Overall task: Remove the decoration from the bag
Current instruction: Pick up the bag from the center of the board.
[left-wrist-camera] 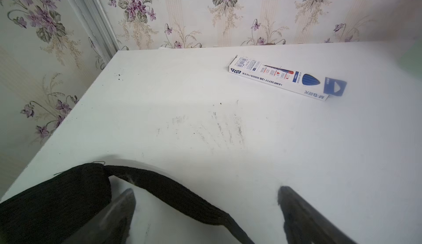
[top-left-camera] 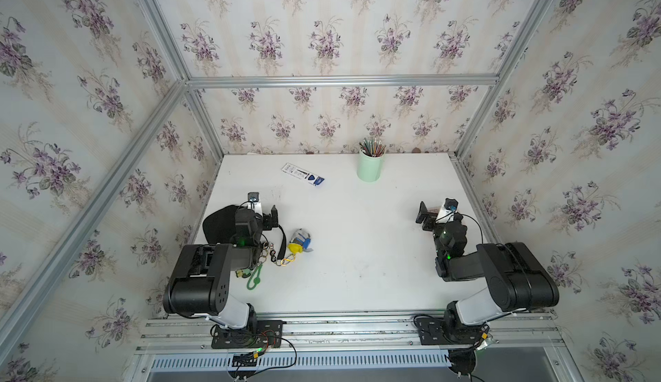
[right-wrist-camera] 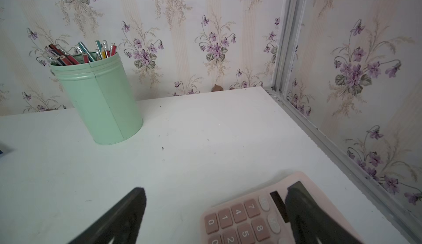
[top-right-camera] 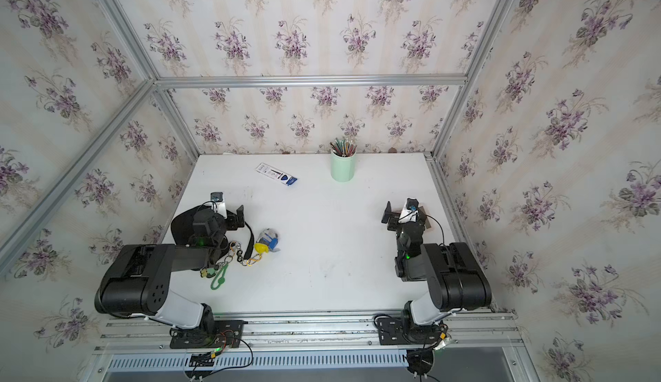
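White table (top-left-camera: 357, 273) inside a wallpapered enclosure; both arms are mounted at its near edge. Left arm (top-left-camera: 200, 276) reaches over the table's left side; left gripper (left-wrist-camera: 205, 189) hangs above the bag with jaws spread wide and nothing between them. In the left wrist view one fingertip (left-wrist-camera: 127, 199) is over the bag's edge, and the black strap (left-wrist-camera: 178, 197) runs across the gap below the jaws. Right arm (top-left-camera: 515, 276) is on the right side, well apart from the task items; right gripper (right-wrist-camera: 214, 189) is also spread wide and empty, one fingertip (right-wrist-camera: 296, 199) over the display end of a pink calculator (right-wrist-camera: 246, 217). The bag (top-left-camera: 218, 222), black and half-moon shaped, lies flat near the left table edge, partly hidden under the left wrist in both top views. A mint-green cup (top-left-camera: 370, 169) full of pencils stands upright near the back wall. A white-and-blue pencil box (top-left-camera: 302, 174) lies flat, left of the cup. A yellow-grey-blue round charm (top-left-camera: 300, 242) lies just right of the strap's end. The decoration (top-left-camera: 265, 253) lies on the table just in front of the bag, partly under the left forearm: metal rings, a gold carabiner (top-left-camera: 286, 261) touching the strap's end, and a green loop (top-left-camera: 254, 278) nearest the front edge. Cannot tell whether the carabiner is clipped to the strap.
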`<state>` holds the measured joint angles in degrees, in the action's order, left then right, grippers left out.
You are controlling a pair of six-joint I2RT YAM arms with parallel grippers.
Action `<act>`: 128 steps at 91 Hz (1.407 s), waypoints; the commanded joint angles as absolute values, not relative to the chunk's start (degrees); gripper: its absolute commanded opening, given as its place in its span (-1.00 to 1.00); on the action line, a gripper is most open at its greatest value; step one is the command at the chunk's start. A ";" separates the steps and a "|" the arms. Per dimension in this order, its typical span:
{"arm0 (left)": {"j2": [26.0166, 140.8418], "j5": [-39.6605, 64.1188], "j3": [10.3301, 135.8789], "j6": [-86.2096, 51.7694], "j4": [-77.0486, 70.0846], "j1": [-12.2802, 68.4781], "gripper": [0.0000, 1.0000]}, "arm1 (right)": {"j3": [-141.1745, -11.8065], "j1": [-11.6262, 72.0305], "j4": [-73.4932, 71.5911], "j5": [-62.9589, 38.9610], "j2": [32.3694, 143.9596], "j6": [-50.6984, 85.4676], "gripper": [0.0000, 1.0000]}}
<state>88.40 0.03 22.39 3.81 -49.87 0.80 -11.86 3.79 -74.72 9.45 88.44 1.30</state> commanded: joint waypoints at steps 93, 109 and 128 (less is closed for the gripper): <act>57.82 -9.23 37.52 -24.04 6.78 1.12 0.74 | -29.97 3.64 -26.14 6.42 61.29 23.59 0.94; 60.05 -2.29 43.30 -31.34 22.60 1.92 0.55 | -35.30 4.55 -20.53 -10.55 64.09 33.05 0.65; 71.76 -0.03 49.74 -29.81 33.65 8.96 0.43 | -40.81 19.81 -20.55 -11.65 74.96 33.11 0.58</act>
